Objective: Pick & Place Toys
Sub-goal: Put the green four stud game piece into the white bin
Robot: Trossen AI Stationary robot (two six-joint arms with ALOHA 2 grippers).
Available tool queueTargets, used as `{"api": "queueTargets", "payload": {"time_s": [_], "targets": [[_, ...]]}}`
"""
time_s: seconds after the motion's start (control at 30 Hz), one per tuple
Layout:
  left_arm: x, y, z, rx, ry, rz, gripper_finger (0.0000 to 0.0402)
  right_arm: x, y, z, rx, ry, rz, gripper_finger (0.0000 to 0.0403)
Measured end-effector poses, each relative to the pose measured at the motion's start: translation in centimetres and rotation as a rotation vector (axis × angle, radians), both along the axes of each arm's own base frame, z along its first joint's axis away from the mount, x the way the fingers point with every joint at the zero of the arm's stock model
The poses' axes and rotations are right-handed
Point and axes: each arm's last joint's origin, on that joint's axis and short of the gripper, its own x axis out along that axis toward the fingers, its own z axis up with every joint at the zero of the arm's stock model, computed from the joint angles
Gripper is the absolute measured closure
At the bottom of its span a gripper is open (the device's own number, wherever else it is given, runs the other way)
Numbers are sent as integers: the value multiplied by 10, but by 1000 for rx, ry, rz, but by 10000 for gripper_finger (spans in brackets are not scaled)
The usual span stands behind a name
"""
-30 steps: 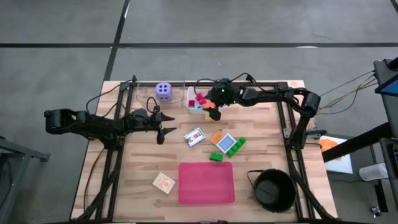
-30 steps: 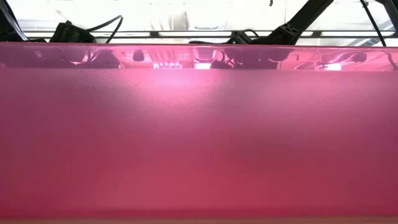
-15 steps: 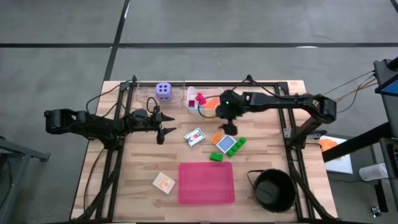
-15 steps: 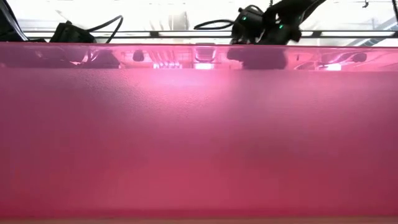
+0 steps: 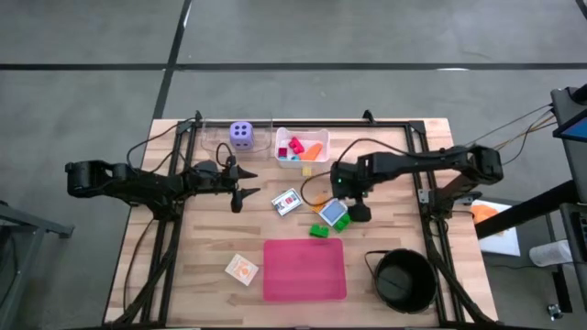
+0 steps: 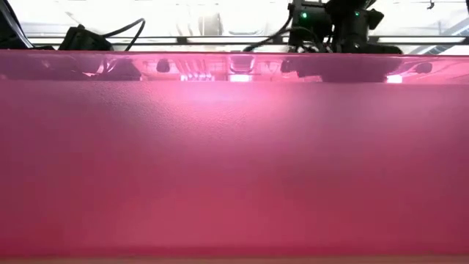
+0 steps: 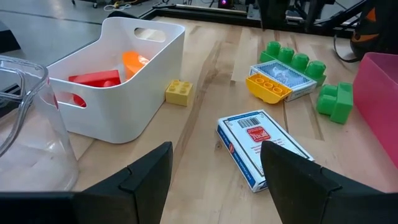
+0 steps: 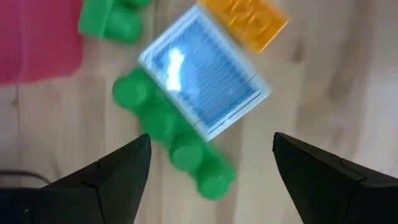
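My right gripper [image 5: 354, 212] [image 8: 211, 180] is open and empty, pointing down over the blue card [image 8: 205, 74] [image 5: 334, 214]. A long green block [image 8: 171, 140] lies against the card, and an orange block [image 8: 249, 18] and a second green block [image 5: 318, 231] lie beside it. My left gripper [image 5: 240, 189] [image 7: 214, 180] is open and empty at the table's left, facing the white card [image 7: 261, 146] [image 5: 287, 201]. A yellow block [image 7: 178, 92] lies by the white tub [image 5: 301, 156], which holds red and orange blocks. The purple die [image 5: 241, 134] stands far left. An orange card [image 5: 242, 269] lies near left.
The pink mat [image 5: 304, 269] lies at the near middle and fills the low view [image 6: 234, 161]. A black pot [image 5: 402, 280] stands at the near right. A clear container [image 7: 31, 124] stands beside the tub. A dark frame [image 5: 188, 137] runs along the table's edges.
My right gripper has moved from over the white tub toward the table's near edge and a little right, and now hangs over the blue card. The tub, partly covered by the arm before, now shows in full.
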Motion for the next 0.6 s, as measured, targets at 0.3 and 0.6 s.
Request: {"api": "queueTargets", "payload": {"time_s": [0.3, 0.6], "targets": [[0, 0, -1, -2, 5, 0, 156, -7, 8, -28, -6, 122, 3, 69], [0, 0, -1, -2, 6, 0, 156, -5, 8, -57, -32, 218, 33, 69]]}}
